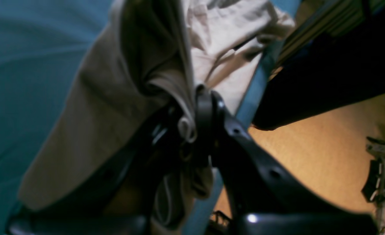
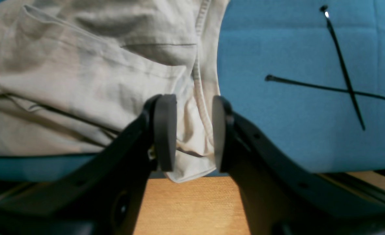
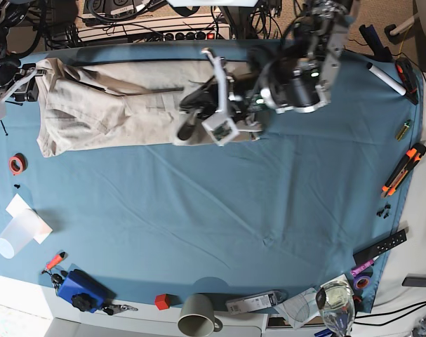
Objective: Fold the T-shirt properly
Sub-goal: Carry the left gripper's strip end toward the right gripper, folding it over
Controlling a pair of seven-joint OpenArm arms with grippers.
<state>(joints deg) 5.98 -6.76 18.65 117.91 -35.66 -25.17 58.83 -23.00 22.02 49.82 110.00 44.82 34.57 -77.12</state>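
— Near edge? Grey mug [image 3: 196,314] and clear cup [image 3: 17,232], contents unseen.
— Farther back? Shirt [image 3: 107,105] spread along worktop [image 3: 220,210] far edge. Left end effector [image 1: 197,125] clamped on shirt; right end effector [image 2: 192,130] parted around hem.

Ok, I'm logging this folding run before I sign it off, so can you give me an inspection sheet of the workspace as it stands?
Surface: teal-blue table cloth, creased.
Job's things: large beige cotton T-shirt, folded into a long band at the far edge.
Clutter: orange utility knife, grey mug, clear plastic cup, red tape roll, two crossed black zip ties.
Grippers: left gripper shut on the T-shirt; right gripper open, straddling the hem.
Cables: tangle behind the table.
Surroundings: wooden floor.
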